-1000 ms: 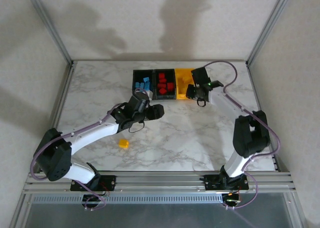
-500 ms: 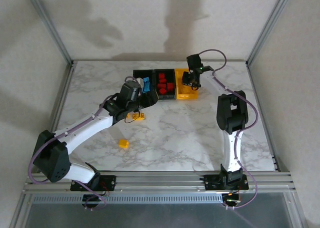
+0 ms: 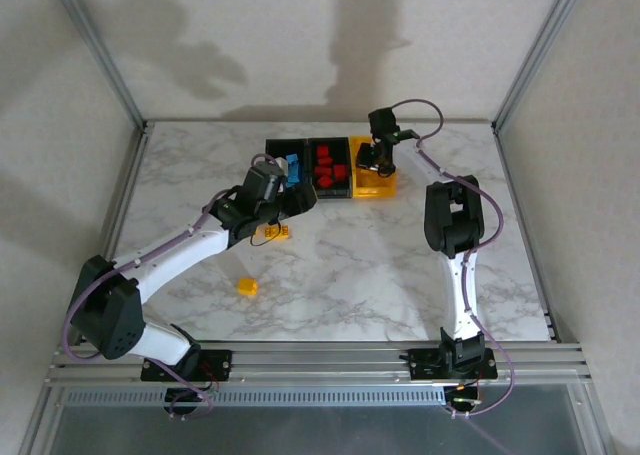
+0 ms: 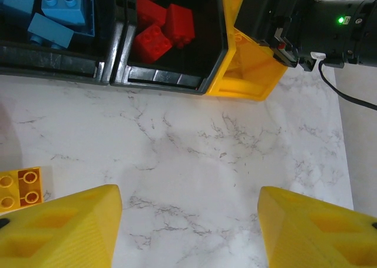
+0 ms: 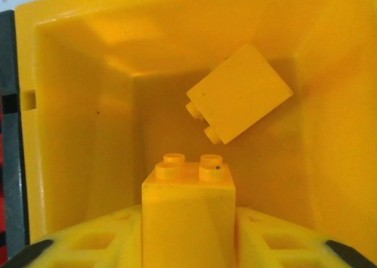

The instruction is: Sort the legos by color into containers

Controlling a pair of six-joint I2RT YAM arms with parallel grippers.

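Over the marble counter [image 3: 400,265], we are finding the right jaws clamped on a yellow brick [image 5: 188,212], studs showing, the yellow bin [image 5: 76,103] directly beneath; the left jaws are standing apart, a stray yellow lego [image 4: 20,188] just beside them.

A lab test cell: aluminium frame [image 3: 98,50], white panels [image 3: 300,35], marble table [image 3: 380,265].

White-shelled left arm [image 3: 185,253] and right arm [image 3: 462,295], black joints, purple cables [image 3: 421,102]; yellow ribbed jaws, green light [image 4: 340,20] behind them.
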